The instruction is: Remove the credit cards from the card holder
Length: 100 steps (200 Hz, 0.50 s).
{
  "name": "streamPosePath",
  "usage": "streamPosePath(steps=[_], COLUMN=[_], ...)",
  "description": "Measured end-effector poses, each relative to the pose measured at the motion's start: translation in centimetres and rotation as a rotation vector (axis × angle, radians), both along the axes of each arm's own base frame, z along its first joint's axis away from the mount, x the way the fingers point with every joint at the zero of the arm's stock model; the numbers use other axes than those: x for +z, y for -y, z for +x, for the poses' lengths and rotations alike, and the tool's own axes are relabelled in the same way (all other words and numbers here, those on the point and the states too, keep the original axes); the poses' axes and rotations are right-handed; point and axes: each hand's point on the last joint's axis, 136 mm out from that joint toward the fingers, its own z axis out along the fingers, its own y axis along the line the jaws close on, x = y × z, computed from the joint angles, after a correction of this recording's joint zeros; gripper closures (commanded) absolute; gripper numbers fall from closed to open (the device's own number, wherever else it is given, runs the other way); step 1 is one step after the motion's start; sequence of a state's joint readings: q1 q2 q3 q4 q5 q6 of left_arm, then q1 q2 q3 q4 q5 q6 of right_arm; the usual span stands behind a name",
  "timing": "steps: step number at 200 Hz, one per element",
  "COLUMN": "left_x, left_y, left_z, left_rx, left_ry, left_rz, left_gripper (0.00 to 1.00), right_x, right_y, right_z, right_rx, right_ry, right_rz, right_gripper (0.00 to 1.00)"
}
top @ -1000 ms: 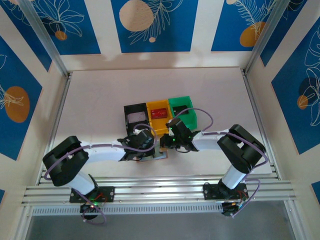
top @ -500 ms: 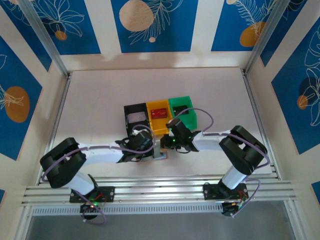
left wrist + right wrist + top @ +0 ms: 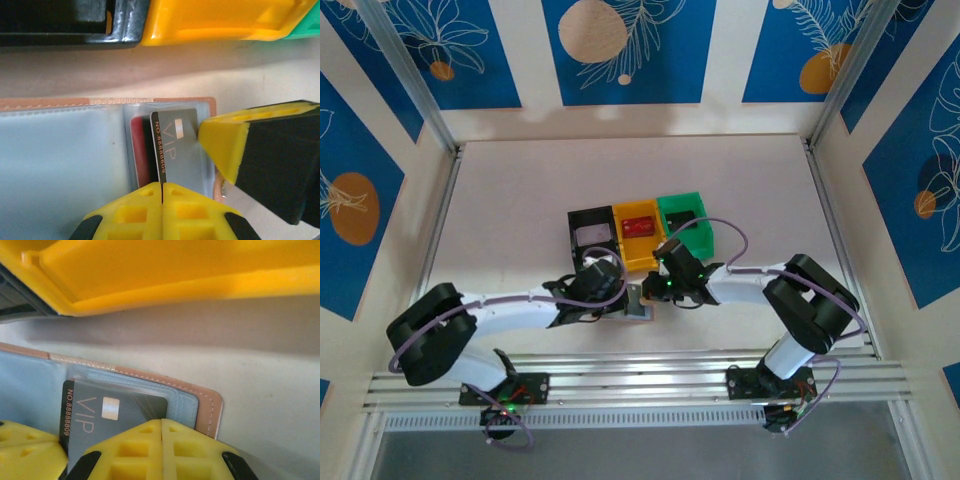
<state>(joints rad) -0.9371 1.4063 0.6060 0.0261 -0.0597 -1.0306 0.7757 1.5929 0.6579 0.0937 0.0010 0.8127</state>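
Jaws of the left gripper (image 3: 161,187) are pressed together with no gap between the yellow fingers. Their tips meet at the edge of the grey VIP card (image 3: 177,145). Whether that edge is pinched between them cannot be told.

Jaws of the right gripper (image 3: 161,427) are likewise fully closed, with nothing seen between them. The tips sit over the card holder (image 3: 207,407) at the edge of the same grey card. In the left wrist view one right-gripper finger (image 3: 225,145) touches or nearly touches the card's corner.

Card holder: lies open and flat on the worktop (image 3: 620,170), tan border outward and pale grey pockets up. It sits just near of the yellow bin (image 3: 620,240), between the two grippers.

Cards:
- The grey VIP card sits partly out of its clear pocket at the holder's right end, slightly askew. Its printed number strip runs toward the left gripper's tips.
- A red card (image 3: 140,150) sits in the pocket beside it, partly covered by the grey card.
- A dark red card (image 3: 638,226) lies inside the yellow bin.

Bins: the black bin (image 3: 572,232), yellow bin and green bin (image 3: 670,205) stand in a row, touching, black on the left and green on the right. All are on the far side of the holder.
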Motion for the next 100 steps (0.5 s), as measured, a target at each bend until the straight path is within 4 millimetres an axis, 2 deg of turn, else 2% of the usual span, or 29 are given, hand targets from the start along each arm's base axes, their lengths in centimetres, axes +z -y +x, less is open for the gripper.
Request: streamPosePath(steps=[48,100], left_x=[0.4,1.3], left_y=[-0.3,-0.3], left_z=[-0.2,-0.2], left_rx=[-0.009,-0.014], left_ry=[0.020,0.042], left_rz=[-0.014,-0.036], left_gripper=[1.00,1.00], right_x=[0.7,0.9], right_y=[0.0,0.3], right_z=[-1.8,-2.1], right_rx=[0.045,0.051], right_ry=[-0.011,-0.017], right_rz=[-0.020,-0.031], right_gripper=[0.96,0.96])
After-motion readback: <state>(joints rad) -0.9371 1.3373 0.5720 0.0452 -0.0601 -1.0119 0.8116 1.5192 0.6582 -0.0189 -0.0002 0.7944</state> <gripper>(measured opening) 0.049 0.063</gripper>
